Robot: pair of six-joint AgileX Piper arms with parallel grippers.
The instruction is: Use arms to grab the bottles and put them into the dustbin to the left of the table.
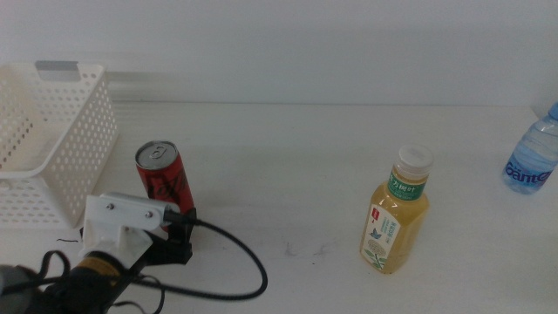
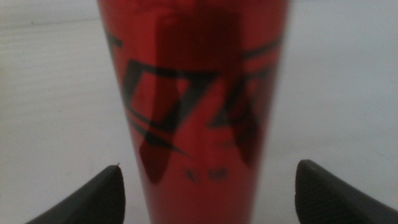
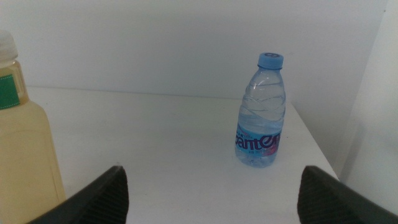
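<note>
Closing in on the red can (image 1: 164, 179) beside the dustbin (image 1: 52, 148) with left gripper (image 1: 179, 228) spread wide either side, right gripper (image 3: 211, 193) waiting released, yellow bottle (image 1: 397, 214) and water bottle (image 1: 534, 153) standing unbinned, basket looking empty.

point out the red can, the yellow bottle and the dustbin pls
red can (image 1: 164, 179), middle view, on its printed side below the silver top.
yellow bottle (image 1: 394, 228), middle view, on its body.
dustbin (image 1: 85, 139), middle view, on its perforated right wall.
</note>
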